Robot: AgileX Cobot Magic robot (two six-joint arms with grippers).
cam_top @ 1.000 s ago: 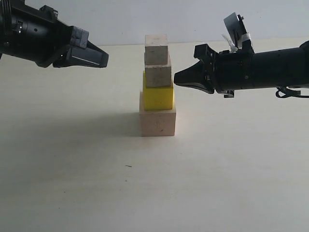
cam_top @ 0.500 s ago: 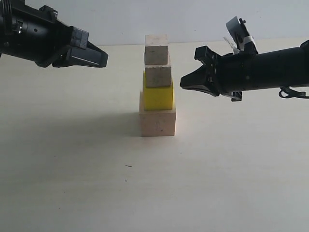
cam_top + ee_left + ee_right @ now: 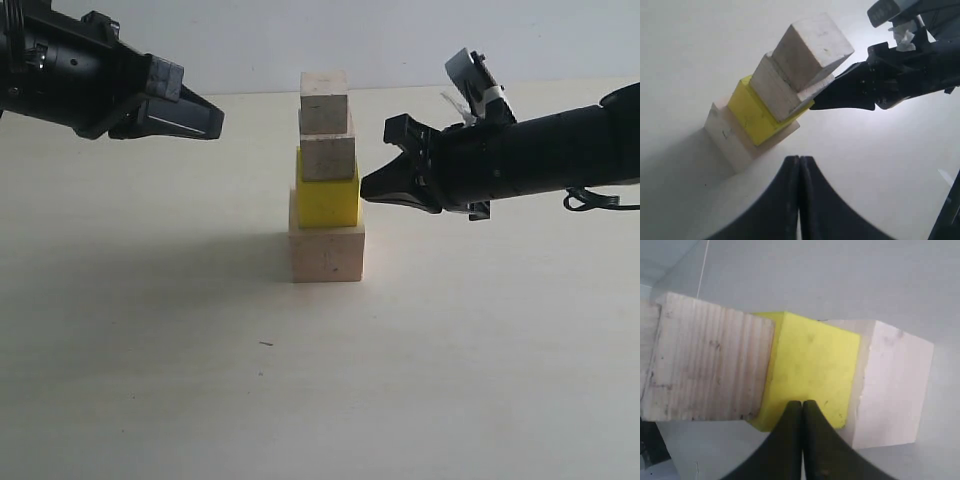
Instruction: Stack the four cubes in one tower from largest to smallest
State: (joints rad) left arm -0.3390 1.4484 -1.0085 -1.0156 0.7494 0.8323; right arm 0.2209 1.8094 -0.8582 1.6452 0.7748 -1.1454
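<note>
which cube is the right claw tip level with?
The yellow cube, second from bottom: the only coloured one. The shut right claw points at its side; the other three are bare wood.

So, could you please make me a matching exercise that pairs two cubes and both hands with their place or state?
Column one:
1. large cube
2. yellow cube
3. right hand
4. left hand

Column two:
A. shut, held well away
B. second from bottom
C. shut, tip beside the yellow one
D. lowest of four

Pairs: 1-D, 2-B, 3-C, 4-A
</note>
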